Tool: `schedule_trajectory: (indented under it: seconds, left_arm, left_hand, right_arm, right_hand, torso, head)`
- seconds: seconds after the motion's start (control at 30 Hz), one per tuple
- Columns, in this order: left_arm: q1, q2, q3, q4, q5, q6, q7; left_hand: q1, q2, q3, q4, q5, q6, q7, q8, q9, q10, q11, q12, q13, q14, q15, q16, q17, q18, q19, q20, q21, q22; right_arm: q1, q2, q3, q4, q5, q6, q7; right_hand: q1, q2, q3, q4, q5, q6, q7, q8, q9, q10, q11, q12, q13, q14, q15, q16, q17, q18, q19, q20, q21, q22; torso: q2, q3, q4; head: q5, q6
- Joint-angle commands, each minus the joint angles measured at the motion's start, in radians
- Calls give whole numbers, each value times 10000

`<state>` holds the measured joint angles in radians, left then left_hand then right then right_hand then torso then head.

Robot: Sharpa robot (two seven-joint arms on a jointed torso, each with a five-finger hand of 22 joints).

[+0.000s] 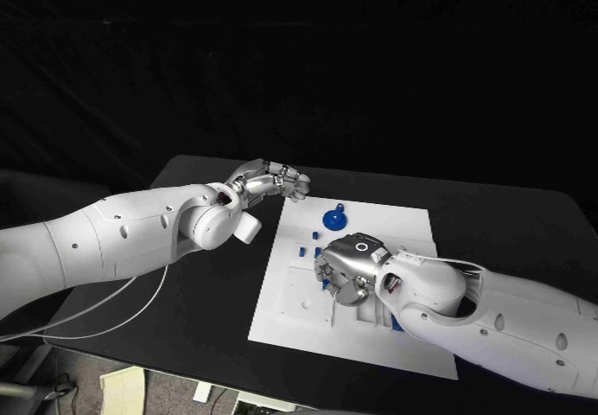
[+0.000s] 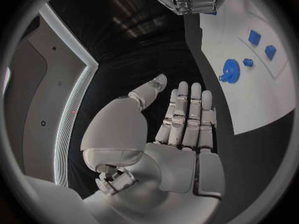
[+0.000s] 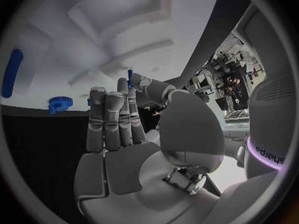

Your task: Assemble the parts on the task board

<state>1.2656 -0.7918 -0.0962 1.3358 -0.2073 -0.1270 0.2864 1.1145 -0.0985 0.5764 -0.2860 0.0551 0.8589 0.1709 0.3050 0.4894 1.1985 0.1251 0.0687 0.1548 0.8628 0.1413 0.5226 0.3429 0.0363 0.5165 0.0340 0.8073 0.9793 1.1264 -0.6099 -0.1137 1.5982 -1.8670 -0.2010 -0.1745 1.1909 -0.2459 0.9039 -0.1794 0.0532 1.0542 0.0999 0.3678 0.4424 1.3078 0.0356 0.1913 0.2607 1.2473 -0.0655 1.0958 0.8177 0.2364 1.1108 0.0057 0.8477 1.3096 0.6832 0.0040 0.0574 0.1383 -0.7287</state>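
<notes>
The white task board lies in the middle of the black table. A blue gear stands near its far edge, and small blue parts lie beside my right hand. That right hand hovers low over the board's middle, fingers straight and together, most likely holding a small blue part. That part shows right at its thumb tip. The gear lies beyond its fingertips. My left hand hangs off the board's far left corner, flat and empty. From there the gear and the board are in sight.
A long blue part lies on the board away from the gear. Two square blue parts sit past the gear. Another blue piece shows under my right forearm. Black table surrounds the board.
</notes>
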Motion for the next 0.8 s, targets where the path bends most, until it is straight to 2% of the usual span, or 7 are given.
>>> schedule_trajectory:
  seconds: [0.03, 0.17, 0.37, 0.8]
  left_arm:
    - [10, 16, 9, 19, 64, 24, 113]
    - [10, 16, 9, 11, 64, 24, 110]
    - [10, 6, 9, 14, 64, 31, 106]
    - [10, 1, 9, 8, 64, 33, 108]
  left_hand:
    - [17, 49, -43, 8, 57, -66, -15, 53, -15, -63, 1, 18, -11, 59, 6, -51, 15, 149, 29, 73, -42, 10]
    - [15, 49, -44, 10, 57, -66, -15, 53, -15, -63, 1, 18, -13, 60, 7, -55, 17, 149, 31, 73, -43, 11]
    - [15, 47, -46, 10, 58, -67, -15, 53, -15, -63, 2, 18, -14, 62, 7, -58, 19, 149, 32, 74, -45, 11]
    - [14, 49, -47, 12, 59, -70, -14, 54, -16, -62, 2, 19, -20, 66, 7, -70, 26, 151, 35, 74, -48, 12]
  right_arm:
    - [-97, 65, -9, -22, -120, 173, -12]
    - [-200, 141, -9, -60, -125, 181, -14]
    - [-231, 119, -9, -108, -165, 172, -33]
    - [-236, 85, -9, -103, -322, 2, -83]
  right_hand:
    - [-15, 62, 14, -55, 40, 56, 17, 29, 11, 81, 21, -68, 6, -16, -74, 20, 11, 254, 40, -31, 62, 176]
    - [-17, 65, 14, -59, 42, 55, 18, 29, 11, 82, 21, -70, 7, -16, -74, 20, 11, 254, 40, -31, 62, 176]
    - [-19, 67, 14, -64, 44, 55, 18, 28, 10, 82, 21, -72, 9, -16, -75, 19, 12, 254, 40, -31, 62, 175]
    - [-22, 71, 15, -81, 46, 59, 16, 28, 10, 85, 20, -78, 15, -15, -76, 19, 14, 254, 39, -32, 64, 175]
  torso:
    - [0, -6, 1]
    - [1, 3, 7]
    - [-3, -3, 0]
    - [0, 3, -1]
  head:
    - [51, -51]
    - [143, -130]
    - [180, -186]
    - [190, -193]
